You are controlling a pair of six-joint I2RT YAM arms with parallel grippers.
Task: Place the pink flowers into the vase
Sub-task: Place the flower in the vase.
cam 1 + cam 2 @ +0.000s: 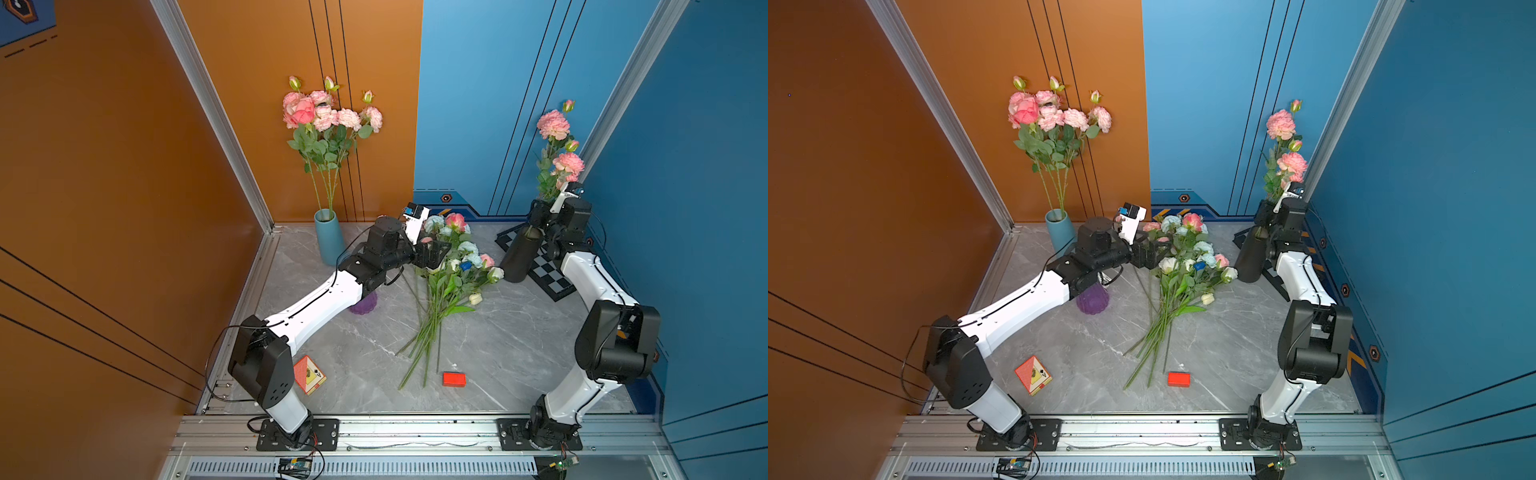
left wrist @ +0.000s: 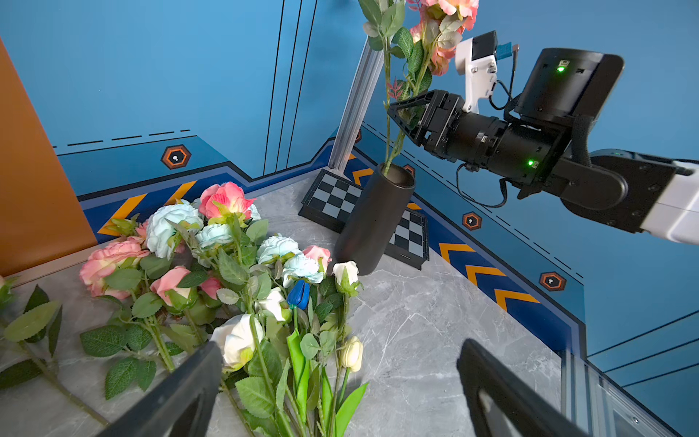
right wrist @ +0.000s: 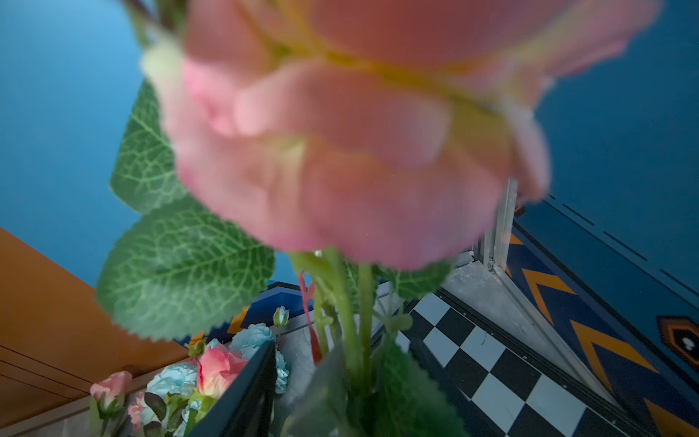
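- While the right gripper (image 2: 397, 113) stands partly open around the stem above the black vase (image 1: 521, 255), one finger (image 3: 249, 393) shows clear of the stem; its partner is hidden behind leaves.
- That stem's pink flowers (image 1: 552, 124) stand in the black vase, in the far right corner, heads close to the blue wall.
- More pink flowers (image 1: 324, 110) stand in a blue vase (image 1: 328, 241) at the far left corner, against the orange wall.
- Remaining pink heads (image 1: 455, 220) lie in a mixed pile (image 1: 449, 266) mid-table, stems fanning toward the front rail.
- Left gripper (image 1: 436, 253) hovers wide open over the pile's left side, holding nothing.
- Black vase leans, its foot on the table (image 1: 498, 353) just beside a chessboard (image 1: 548, 274); a white bud of the pile touches or nearly touches its base.
- Open table lies front right, between pile and right arm; a red block (image 1: 454, 379) sits near the stem ends, a card box (image 1: 309, 374) by the left arm's base, a purple object (image 1: 363, 307) half under the left forearm.
- The left wrist view best shows the stem entering the black vase's mouth; both top views hide part of it behind the right arm.
- Right wrist view is mostly filled by a blurred pink head.
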